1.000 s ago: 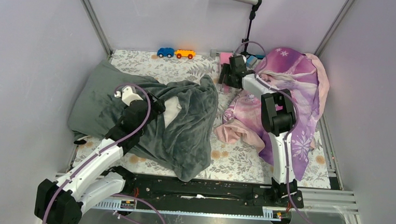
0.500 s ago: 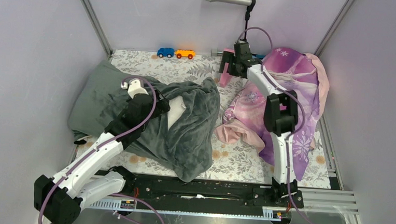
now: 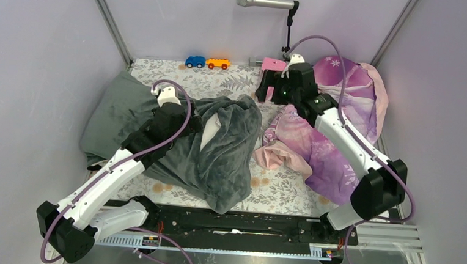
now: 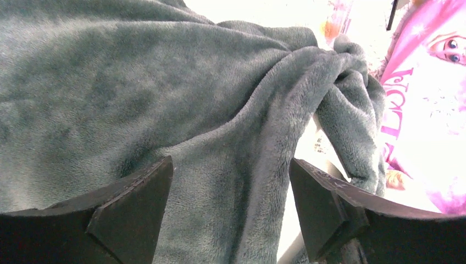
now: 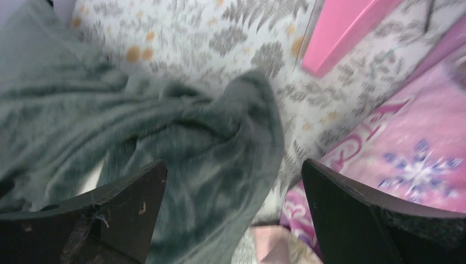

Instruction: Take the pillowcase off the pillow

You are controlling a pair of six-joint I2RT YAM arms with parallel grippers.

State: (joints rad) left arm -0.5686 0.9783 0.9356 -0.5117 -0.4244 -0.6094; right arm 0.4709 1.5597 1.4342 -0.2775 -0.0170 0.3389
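**Where the fleece bunches, a hold is offered**

Since the pillowcase [image 3: 226, 153] is plush and limp, it is judged light, soft and likely to stretch and slide rather than lift as one piece. A deep pinch on a gathered fold, or on the hem of the mouth, is advised rather than on a flat stretch. The sack is spread wrinkled across the left half of the table. A strip of the white pillow [image 3: 209, 132] is exposed in a gap at its middle, so the pillow is judged to be partly inside. The pillow is judged bulky but light, and apt to be dragged along unless it is pinned.

The left gripper [image 4: 229, 173] is seen spread wide just over the fleece, with a ridge of it running between the jaws; nothing is pinched. The right gripper [image 5: 232, 168] is likewise held wide apart above a peaked corner of the sack, near the pink box [image 5: 346, 33], and nothing is gripped.

The table is covered by a floral-printed cloth [image 3: 277, 185], which could be caught up with the fleece. Purple-pink printed fabric [image 3: 342, 114] is heaped at the right, just beside the sack's edge. Two toy cars [image 3: 207, 63] are parked at the far edge, close together. The table is closed in by walls on three sides, and a microphone [image 3: 263, 0] is hung overhead.
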